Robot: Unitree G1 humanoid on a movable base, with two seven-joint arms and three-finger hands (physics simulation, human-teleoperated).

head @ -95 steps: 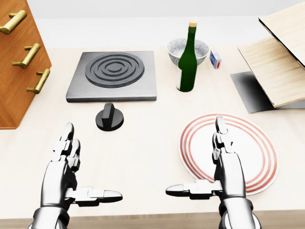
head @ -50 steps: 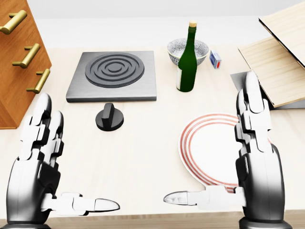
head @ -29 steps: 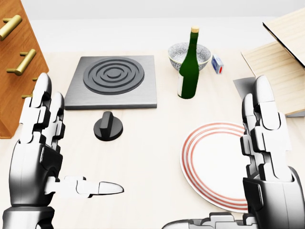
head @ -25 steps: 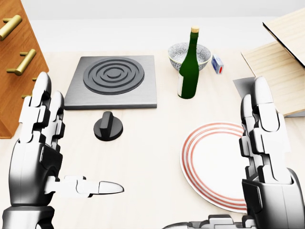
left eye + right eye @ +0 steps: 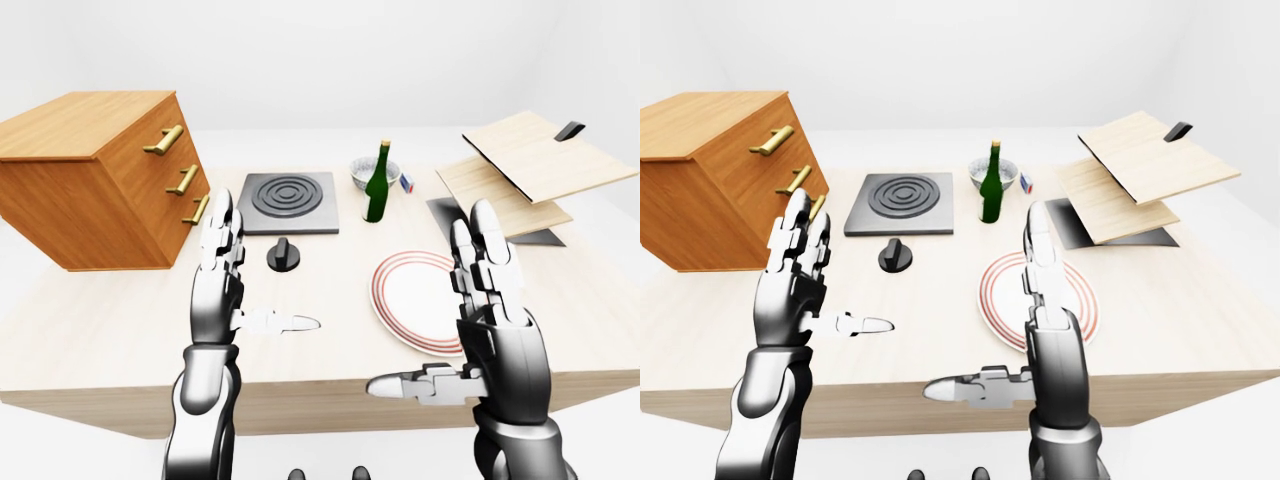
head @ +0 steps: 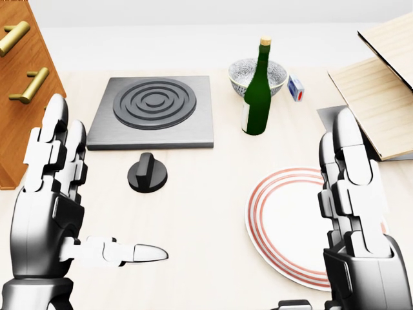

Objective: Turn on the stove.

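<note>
We see the stove [image 6: 153, 111] on the table [image 6: 193, 213], its knob [image 6: 146, 174] just below it in the head view. Our left hand [image 6: 55, 213] sits below-left of the knob, our right hand [image 6: 355, 219] well right over a plate [image 6: 284, 223] — both released, fingers straight, touching nothing.

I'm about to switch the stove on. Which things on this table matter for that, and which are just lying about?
For the job:
stove
knob
left hand, open, nearest the knob

Lying about:
green bottle
bowl
striped plate
small box
wooden drawer cabinet
wooden boards
</note>
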